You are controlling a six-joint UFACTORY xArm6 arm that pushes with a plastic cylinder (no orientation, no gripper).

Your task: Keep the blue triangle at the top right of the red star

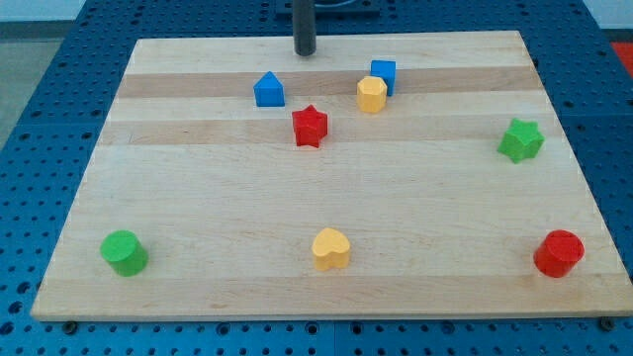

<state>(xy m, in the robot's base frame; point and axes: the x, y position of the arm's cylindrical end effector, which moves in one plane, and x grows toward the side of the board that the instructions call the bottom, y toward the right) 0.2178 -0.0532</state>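
The red star [310,127] lies on the wooden board [198,198] in its upper middle. The blue triangle [268,90] sits just up and to the left of the star, a small gap apart. My tip [305,52] is the lower end of the dark rod near the board's top edge. It stands above the star and up and to the right of the blue triangle, touching no block.
A blue cube [384,75] and a yellow hexagon [371,95] touch to the star's upper right. A green star [520,140] lies at the right, a red cylinder [559,253] bottom right, a yellow heart [331,249] bottom middle, a green cylinder [124,252] bottom left.
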